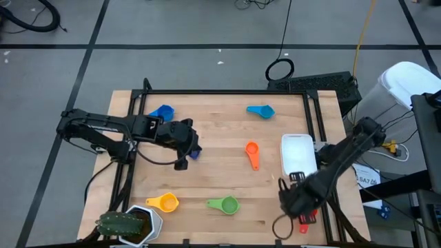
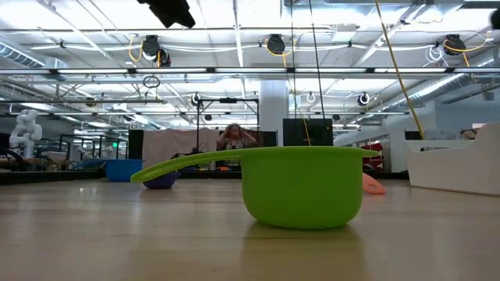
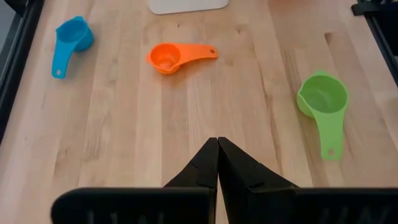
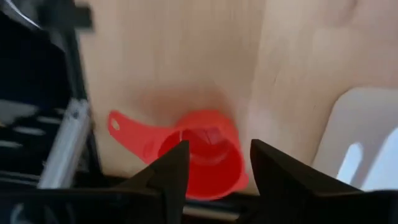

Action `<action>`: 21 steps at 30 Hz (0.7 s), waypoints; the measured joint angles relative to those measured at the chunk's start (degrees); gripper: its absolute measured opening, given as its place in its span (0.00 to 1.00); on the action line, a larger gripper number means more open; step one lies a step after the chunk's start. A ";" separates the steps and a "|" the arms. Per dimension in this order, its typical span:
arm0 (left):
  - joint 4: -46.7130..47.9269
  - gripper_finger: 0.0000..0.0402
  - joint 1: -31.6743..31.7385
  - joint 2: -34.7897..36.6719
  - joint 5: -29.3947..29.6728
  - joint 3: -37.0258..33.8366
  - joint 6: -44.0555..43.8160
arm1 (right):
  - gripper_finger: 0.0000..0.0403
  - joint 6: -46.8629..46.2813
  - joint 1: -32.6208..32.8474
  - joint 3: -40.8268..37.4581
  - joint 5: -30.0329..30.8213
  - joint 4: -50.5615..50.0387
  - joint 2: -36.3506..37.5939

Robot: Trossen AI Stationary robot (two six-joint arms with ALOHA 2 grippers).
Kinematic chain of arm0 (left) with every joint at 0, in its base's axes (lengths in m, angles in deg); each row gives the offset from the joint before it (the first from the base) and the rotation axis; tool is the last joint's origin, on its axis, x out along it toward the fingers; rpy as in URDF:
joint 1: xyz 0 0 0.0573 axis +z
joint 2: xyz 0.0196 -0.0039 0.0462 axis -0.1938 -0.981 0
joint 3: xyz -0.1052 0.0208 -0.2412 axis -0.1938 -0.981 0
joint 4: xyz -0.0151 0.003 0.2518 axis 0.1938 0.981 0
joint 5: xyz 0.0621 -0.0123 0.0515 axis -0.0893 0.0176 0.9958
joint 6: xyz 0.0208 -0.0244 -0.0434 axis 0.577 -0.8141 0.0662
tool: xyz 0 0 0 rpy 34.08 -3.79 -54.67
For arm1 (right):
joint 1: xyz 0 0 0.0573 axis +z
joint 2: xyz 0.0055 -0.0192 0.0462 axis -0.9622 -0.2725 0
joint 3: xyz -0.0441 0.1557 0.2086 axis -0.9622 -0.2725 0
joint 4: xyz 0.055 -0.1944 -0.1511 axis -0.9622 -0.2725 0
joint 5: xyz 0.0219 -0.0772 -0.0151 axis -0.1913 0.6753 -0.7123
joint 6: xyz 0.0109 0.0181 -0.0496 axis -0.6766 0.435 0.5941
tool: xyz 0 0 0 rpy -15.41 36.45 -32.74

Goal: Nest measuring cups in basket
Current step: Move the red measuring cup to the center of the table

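My right gripper (image 4: 214, 165) is open above the red cup (image 4: 202, 155), one finger on either side of its bowl; I cannot tell whether they touch it. The red cup (image 1: 304, 222) lies on the table near the near right corner. The white basket (image 1: 298, 153) sits just beyond it, its corner (image 4: 364, 134) beside the gripper. My left gripper (image 3: 217, 163) is shut, hovering at the table's left middle next to the dark blue cup (image 1: 196, 153). Blue cups (image 1: 162, 111) (image 1: 260, 110), orange (image 1: 252, 153), yellow (image 1: 164, 202) and green (image 1: 224, 204) lie scattered on the wood.
A white hexagonal pot with a green plant (image 1: 131, 224) stands at the near left corner. A black frame rail (image 4: 68, 124) runs along the table's edge by the red cup. The green cup (image 2: 301, 187) fills the low view; a person (image 2: 233, 136) stands far behind.
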 joint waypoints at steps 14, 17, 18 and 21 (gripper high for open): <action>-0.15 0.03 -3.17 0.00 -0.02 0.00 -0.20 | 0.40 -5.37 6.63 -0.08 3.97 -2.01 -4.10; -0.15 0.03 -3.56 0.00 -0.02 0.00 -0.20 | 0.40 -5.37 6.63 -1.98 3.92 -0.14 -4.05; -0.15 0.03 -3.73 0.00 -0.02 0.00 -0.20 | 0.40 -5.39 6.63 -2.95 3.80 0.68 -4.07; -0.15 0.02 -3.92 0.00 -0.02 0.00 -0.18 | 0.40 -6.13 6.63 -5.96 2.43 2.62 -4.09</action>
